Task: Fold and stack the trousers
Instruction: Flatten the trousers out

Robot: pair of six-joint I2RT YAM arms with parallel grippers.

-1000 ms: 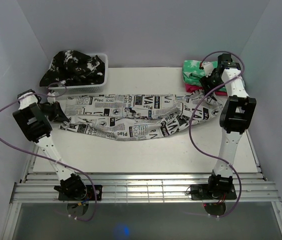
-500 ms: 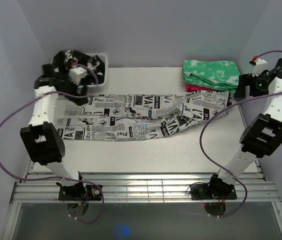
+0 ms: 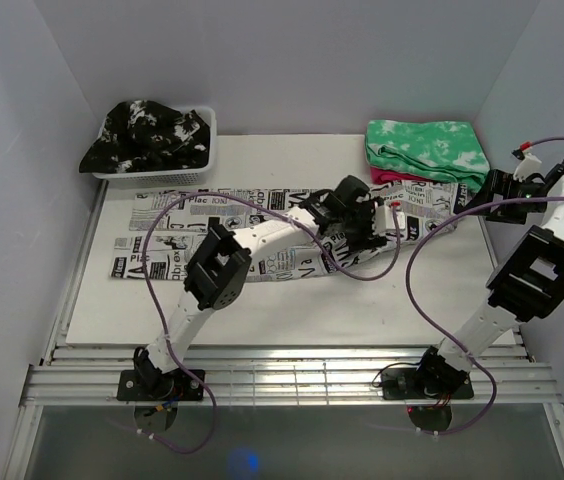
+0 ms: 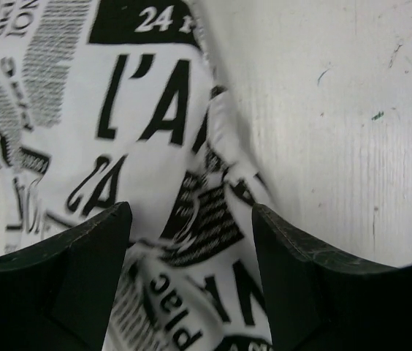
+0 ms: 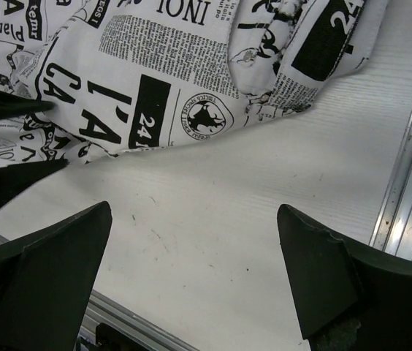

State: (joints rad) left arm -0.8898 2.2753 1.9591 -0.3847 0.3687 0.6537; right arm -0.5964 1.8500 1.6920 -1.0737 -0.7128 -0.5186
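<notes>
Both gape wide: left claw over the trousers, right claw beside their edge.

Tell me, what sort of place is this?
Probably a robotics lab's test booth for laundry folding. Plain white walls close in a white table, the left arm and right arm are bolted at its near edge, and newspaper-print trousers lie spread near a basket and a folded green cloth.

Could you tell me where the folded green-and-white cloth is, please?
In the top view the green-and-white cloth lies at the table's far right corner atop a pink cloth beyond the trousers' right end.
</notes>
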